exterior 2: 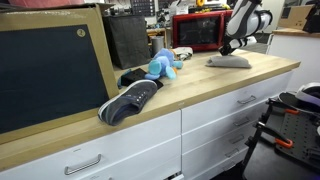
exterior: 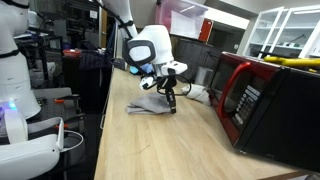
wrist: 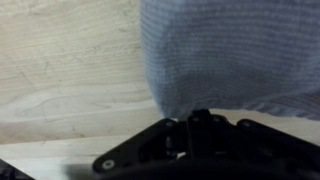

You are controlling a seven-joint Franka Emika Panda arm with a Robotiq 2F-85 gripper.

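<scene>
Clenching: tool (exterior: 171, 104) shut tight, tips down at bench (exterior: 150, 150) level, apparently nipping the rim of the grey cloth (exterior: 148, 105).
Tool in wrist view: dark tool (wrist: 198, 118) entering from the bottom edge, cloth (wrist: 230, 50) hem meeting the tips.
Cloth from tool: straight ahead of the tips and off to one side in the wrist view, bare wood filling the other side.
Cloth position: flat on the bench, in the open stretch in front of the red microwave (exterior: 265, 100), touching nothing but the tool.
Long axis: crosswise to the bench in an exterior view, one end under the tool, the rest spreading away from the microwave side.
Seen from the drawer side: tool (exterior 2: 227, 50) standing over the cloth (exterior 2: 230, 62), roughly above its middle; exact contact point too small to tell there.
Grip quality, as a judgement: shallow, at the hem only, most of the fabric lying loose.
Farther out: blue plush toy (exterior 2: 160, 66) and dark shoe (exterior 2: 130, 100) close together along the bench (exterior 2: 200, 85), nowhere near the tool.
</scene>
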